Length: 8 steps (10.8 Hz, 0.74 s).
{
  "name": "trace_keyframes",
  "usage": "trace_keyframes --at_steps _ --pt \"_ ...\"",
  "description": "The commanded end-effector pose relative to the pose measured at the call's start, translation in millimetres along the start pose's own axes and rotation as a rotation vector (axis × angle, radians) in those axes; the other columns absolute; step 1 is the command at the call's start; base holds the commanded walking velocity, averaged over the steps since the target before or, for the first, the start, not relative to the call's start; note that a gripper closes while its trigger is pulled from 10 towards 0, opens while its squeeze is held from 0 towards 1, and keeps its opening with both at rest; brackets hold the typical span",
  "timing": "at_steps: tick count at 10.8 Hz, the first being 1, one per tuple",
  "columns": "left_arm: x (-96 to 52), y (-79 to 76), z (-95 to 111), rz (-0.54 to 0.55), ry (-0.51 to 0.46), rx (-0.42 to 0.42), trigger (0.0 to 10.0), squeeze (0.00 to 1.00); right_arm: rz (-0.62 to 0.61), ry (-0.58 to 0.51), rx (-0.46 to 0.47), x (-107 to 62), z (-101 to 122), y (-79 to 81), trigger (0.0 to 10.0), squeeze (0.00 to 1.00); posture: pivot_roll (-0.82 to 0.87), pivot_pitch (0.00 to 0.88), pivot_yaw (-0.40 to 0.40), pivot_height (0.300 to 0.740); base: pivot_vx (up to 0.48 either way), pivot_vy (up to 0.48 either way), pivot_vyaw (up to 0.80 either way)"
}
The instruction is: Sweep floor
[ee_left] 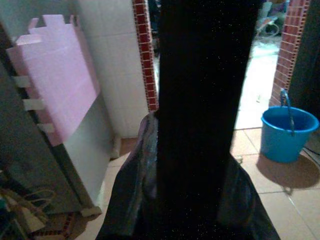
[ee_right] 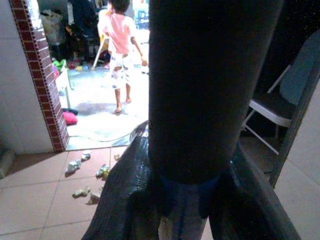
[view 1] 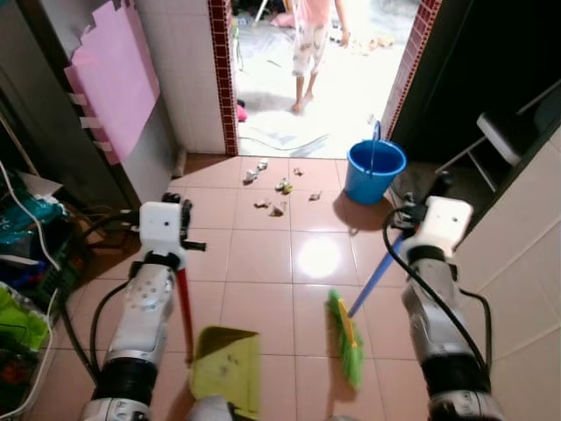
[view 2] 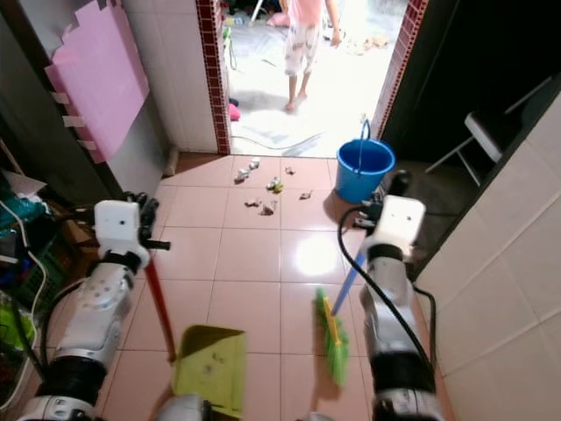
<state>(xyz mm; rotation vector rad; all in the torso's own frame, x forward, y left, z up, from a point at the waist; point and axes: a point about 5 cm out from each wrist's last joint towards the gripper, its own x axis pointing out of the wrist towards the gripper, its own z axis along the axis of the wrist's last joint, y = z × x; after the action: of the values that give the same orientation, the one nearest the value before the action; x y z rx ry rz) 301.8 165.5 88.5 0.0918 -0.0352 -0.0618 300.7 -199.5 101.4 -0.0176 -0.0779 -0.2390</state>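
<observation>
- Blocking most of each wrist view is a dark handle running straight up the middle, so the fingertips themselves are hard to make out; the black fingers hug it from both sides.
- Left gripper (view 1: 181,254) is clamped on the red handle (view 1: 185,309) of the yellow-green dustpan (view 1: 227,368), which rests on the tiled floor (view 1: 263,254) below and just inward of that gripper; the pan's near edge is cut off by the frame.
- Right gripper (view 1: 401,239) is closed round the blue handle (view 1: 372,279) of the broom (view 1: 345,338); its green bristles touch the floor below and inward of this gripper, close beside the dustpan.
- Crumpled litter (view 1: 279,186) lies scattered on the tiles well ahead of both grippers, near the doorway threshold.
- Blue bucket (view 1: 374,169) stands ahead of the right gripper, beside the litter, next to the red-tiled door frame (view 1: 222,74).
- Pink foam sheet (view 1: 114,74) is taped to the panel ahead of the left gripper.
- Beyond the doorway a person (view 1: 311,44) stands barefoot in bright light, cut off above the waist in the head views.
- Folding chair (ee_right: 272,107) sits in shadow outward of the right gripper.
</observation>
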Motion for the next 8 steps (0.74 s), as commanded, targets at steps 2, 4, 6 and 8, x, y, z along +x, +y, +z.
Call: trace_keyframes --at_steps 2,4,6,8 --pt "14.0 -20.2 11.2 -0.091 -0.034 -0.014 10.0 0.00 -0.051 -0.017 -0.026 -11.1 4.3 -18.1 10.0 0.00 -0.11 0.000 0.109 0.740 0.000 0.000 0.00" --pt "23.1 -39.1 15.4 -0.161 -0.034 -0.058 10.0 0.00 -0.097 -0.019 -0.055 -24.3 6.3 -31.2 10.0 0.00 -0.18 0.000 0.134 0.740 0.000 0.000 0.00" --pt "29.5 -54.2 23.6 -0.211 -0.073 -0.026 10.0 0.00 -0.109 -0.012 -0.073 -32.3 9.4 -34.7 10.0 0.00 -0.20 0.000 0.103 0.740 0.000 0.000 0.00" --pt "25.5 -42.7 18.6 -0.171 -0.075 0.012 10.0 0.00 -0.024 -0.022 -0.073 -25.9 13.7 -18.2 10.0 0.00 -0.19 0.000 0.107 0.740 0.000 0.000 0.00"
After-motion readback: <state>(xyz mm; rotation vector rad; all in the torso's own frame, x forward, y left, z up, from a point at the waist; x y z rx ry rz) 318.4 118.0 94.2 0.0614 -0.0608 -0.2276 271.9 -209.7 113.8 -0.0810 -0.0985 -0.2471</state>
